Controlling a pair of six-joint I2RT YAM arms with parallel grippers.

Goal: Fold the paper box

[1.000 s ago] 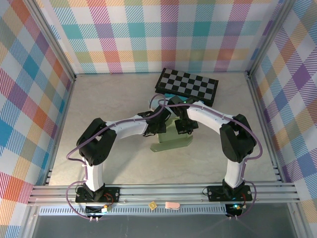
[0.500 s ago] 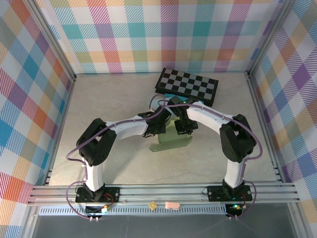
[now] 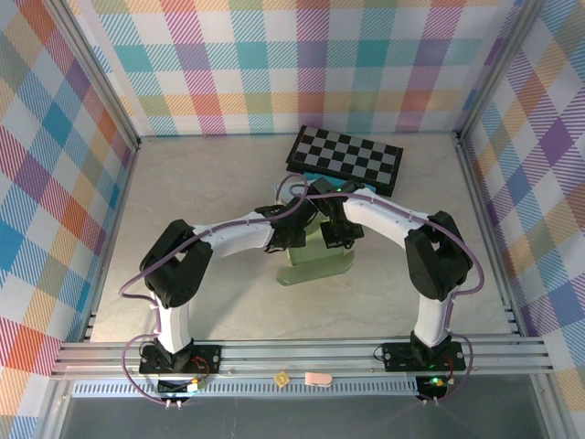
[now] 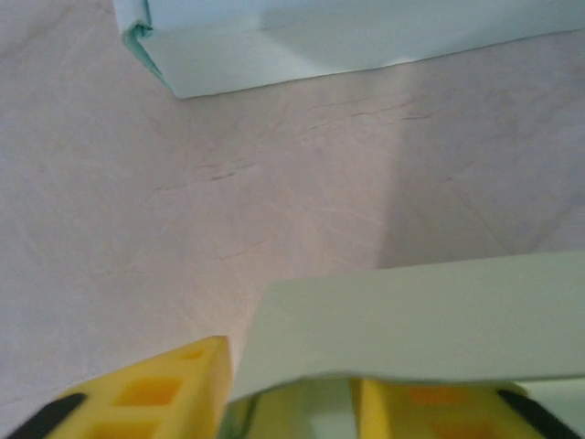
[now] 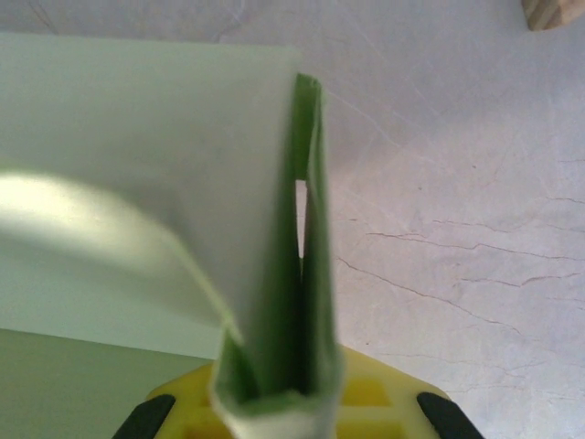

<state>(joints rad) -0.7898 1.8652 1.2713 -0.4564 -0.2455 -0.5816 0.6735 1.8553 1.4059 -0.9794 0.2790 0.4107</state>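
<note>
From the left side, the left gripper (image 3: 294,230) reaches in over the middle of the tabletop (image 3: 201,183) and meets the near-left part of the paper box (image 3: 317,263). In its wrist view a pale green panel of the paper box (image 4: 411,320) lies across the left gripper (image 4: 292,402), its edge curling down between the yellow fingers (image 4: 146,398). The jaws look some way apart, but I cannot tell whether they actually clamp the sheet or only cradle it. Beyond it on the tabletop lies a mint-coloured folded sheet (image 4: 366,37), well apart from the panel.

In the centre, the box sits just in front of both wrists, with a flat green flap spread on the tabletop toward the arm bases.

To the right, the right gripper (image 3: 336,233) comes in from the other side. Its wrist view shows a doubled wall of the box (image 5: 274,302) standing upright and edge-on in the right gripper (image 5: 279,407), and the jaws appear to be pinching that folded wall from both sides. Behind the arms lies a chessboard (image 3: 345,160).

As I read it, the job is partway through. One wall has been creased and doubled over, and other panels of the sheet are folded up or curled. The other walls and the closing tucks are not yet done, so this is no finished box.
</note>
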